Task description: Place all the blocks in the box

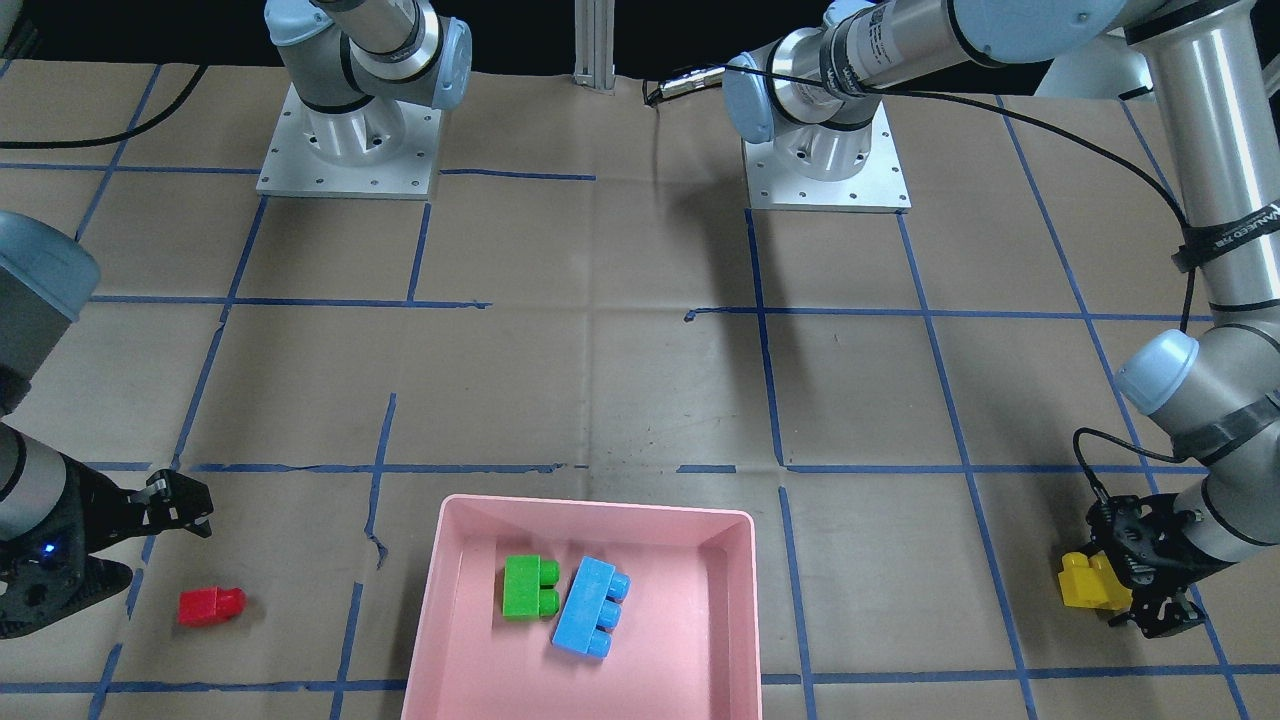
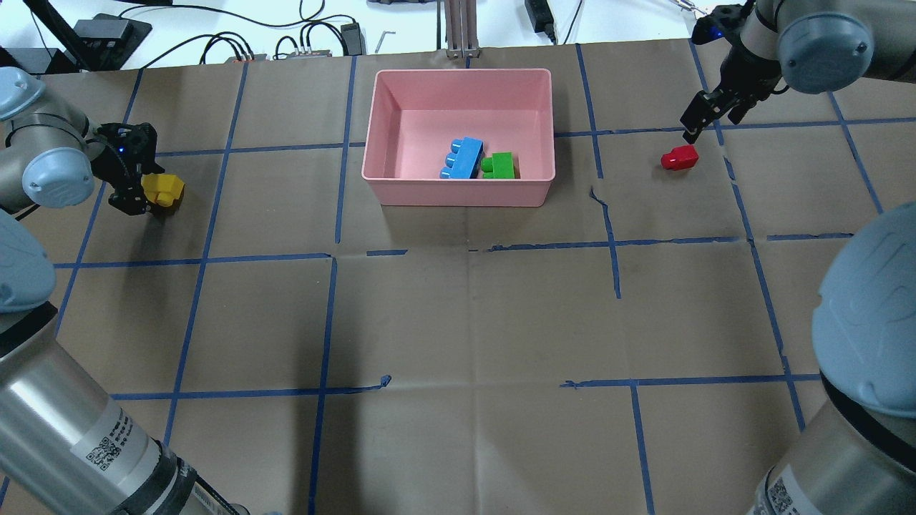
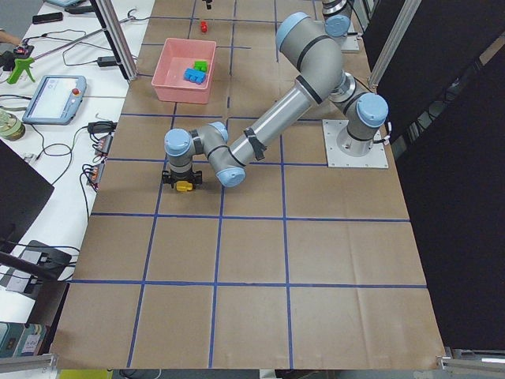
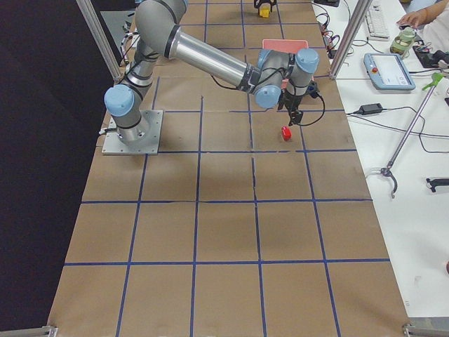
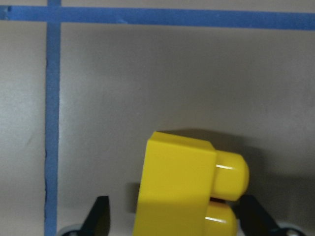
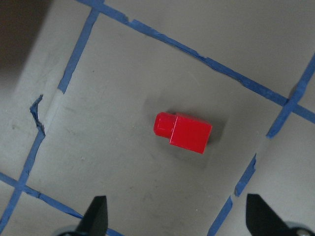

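Note:
The pink box (image 2: 458, 72) holds the green block (image 2: 501, 166) and the light-blue block (image 2: 461, 157), side by side; they also show in the front view, green (image 1: 530, 587) and blue (image 1: 592, 607). The yellow block (image 2: 164, 189) lies on the table at the left. My left gripper (image 5: 174, 219) is open and low, with the yellow block (image 5: 182, 187) between its fingers and a gap showing on one side. The red block (image 2: 680, 157) lies on the table right of the box. My right gripper (image 6: 177, 219) is open and empty, above and beside the red block (image 6: 184, 132).
Brown paper with blue tape lines covers the table (image 2: 465, 307). The two arm bases (image 1: 350, 150) stand at the robot's side. Cables and a teach pendant (image 3: 55, 95) lie off the table beyond the box.

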Controlling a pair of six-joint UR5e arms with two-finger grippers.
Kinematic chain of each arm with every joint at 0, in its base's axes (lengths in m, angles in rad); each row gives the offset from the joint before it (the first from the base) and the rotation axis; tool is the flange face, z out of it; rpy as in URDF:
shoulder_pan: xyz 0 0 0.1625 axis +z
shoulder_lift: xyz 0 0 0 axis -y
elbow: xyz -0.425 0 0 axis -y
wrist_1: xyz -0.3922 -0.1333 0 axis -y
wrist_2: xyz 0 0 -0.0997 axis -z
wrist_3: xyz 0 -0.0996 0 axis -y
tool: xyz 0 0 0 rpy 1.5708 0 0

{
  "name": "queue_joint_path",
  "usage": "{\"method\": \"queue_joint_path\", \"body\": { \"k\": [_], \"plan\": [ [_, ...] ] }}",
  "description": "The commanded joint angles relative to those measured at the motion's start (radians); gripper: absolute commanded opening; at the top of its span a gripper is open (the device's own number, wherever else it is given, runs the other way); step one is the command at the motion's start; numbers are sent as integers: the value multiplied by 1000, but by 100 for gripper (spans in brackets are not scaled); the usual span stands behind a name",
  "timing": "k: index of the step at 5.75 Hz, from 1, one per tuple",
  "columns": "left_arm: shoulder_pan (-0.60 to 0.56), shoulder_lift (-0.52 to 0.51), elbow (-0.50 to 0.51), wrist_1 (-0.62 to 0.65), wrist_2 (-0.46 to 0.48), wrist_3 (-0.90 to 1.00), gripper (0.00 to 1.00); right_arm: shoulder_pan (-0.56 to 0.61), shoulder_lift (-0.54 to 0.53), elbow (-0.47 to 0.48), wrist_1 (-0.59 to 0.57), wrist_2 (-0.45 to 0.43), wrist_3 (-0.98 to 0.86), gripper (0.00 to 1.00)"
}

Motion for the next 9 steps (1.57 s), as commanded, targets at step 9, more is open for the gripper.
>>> {"method": "queue_joint_path", "body": {
  "k": [9],
  "plan": [
    [-513, 224, 5, -129, -30, -500, 0, 2, 168, 36, -199, 7, -928, 99]
  ]
}}
